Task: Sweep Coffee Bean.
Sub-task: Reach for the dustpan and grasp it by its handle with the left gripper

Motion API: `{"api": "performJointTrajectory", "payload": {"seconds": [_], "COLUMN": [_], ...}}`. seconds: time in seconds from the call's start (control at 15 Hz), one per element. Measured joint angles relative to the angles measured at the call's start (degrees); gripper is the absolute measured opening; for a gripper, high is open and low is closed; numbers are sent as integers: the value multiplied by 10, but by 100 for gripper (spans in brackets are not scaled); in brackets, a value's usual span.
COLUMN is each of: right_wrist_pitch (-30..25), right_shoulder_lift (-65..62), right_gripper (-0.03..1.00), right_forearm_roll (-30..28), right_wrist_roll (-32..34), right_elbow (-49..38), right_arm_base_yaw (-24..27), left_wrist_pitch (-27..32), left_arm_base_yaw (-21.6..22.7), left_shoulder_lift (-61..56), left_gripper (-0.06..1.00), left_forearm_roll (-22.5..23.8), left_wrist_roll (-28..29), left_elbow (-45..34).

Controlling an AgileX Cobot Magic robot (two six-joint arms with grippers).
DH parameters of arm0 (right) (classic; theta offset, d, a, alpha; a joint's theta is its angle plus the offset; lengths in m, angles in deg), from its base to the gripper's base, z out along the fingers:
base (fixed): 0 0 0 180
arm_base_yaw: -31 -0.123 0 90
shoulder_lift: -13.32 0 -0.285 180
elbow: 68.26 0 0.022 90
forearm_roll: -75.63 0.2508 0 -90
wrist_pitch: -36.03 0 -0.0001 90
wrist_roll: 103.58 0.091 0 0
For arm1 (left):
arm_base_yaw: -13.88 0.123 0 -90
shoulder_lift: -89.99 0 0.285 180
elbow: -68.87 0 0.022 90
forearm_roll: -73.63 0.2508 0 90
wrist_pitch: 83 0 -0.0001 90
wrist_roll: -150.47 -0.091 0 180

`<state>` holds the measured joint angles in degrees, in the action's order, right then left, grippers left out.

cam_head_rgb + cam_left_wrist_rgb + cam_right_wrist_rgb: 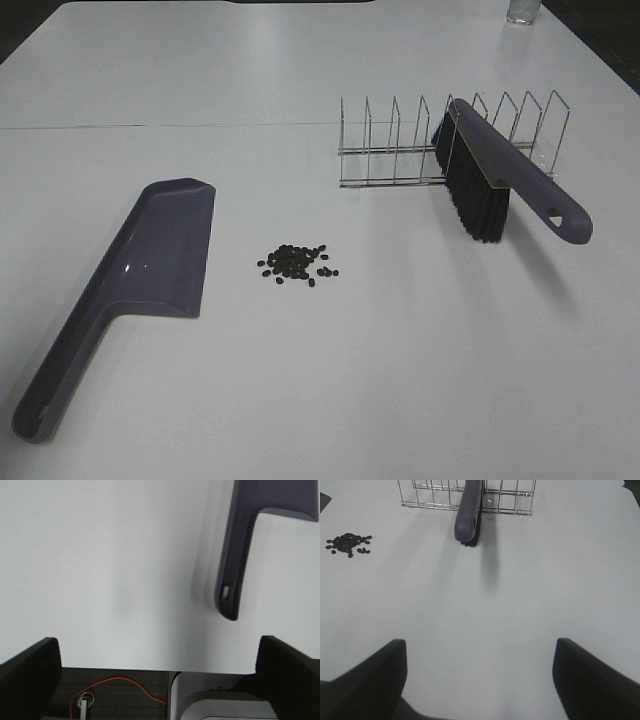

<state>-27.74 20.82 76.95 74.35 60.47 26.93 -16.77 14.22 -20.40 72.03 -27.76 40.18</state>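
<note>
Left pincer (157, 645) spread wide, right pincer (480, 644) too! One dustpan (165, 255), one brush (500, 165), one rack (394, 140), one bean pile (295, 262); only the left wrist view catches a red wire (125, 680).

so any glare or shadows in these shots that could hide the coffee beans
Exterior high: a small glare streak on the dustpan; the coffee beans are sharp and evenly lit. Right wrist: the brush throws a long soft shadow on the table, clear of the beans. Left wrist: only a faint shadow beside the dustpan handle.
</note>
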Motion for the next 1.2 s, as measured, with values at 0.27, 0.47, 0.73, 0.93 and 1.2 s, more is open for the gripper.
{"api": "performJointTrajectory", "payload": {"seconds": [0.27,0.47,0.73,0.93,1.2], "right_wrist_pitch": [0,0,0,0,0], "right_shoulder_lift": [0,0,0,0,0], "right_gripper": [70,70,70,70,70], "right_forearm_roll": [0,0,0,0,0], "right_wrist_roll": [0,0,0,0,0], "right_elbow": [0,0,0,0,0], "right_arm_base_yaw": [0,0,0,0,0], "left_wrist_pitch": [-99,-148,-241,-276,-310], "left_arm_base_yaw": [-78,-107,-127,-138,-155], "left_shoulder_lift": [117,218,328,376,413], "left_gripper": [98,98,98,98,98], "left_forearm_roll": [5,1,-4,-5,-11], "left_wrist_roll": [23,39,47,47,62], "left_elbow": [0,0,1,1,1]}}
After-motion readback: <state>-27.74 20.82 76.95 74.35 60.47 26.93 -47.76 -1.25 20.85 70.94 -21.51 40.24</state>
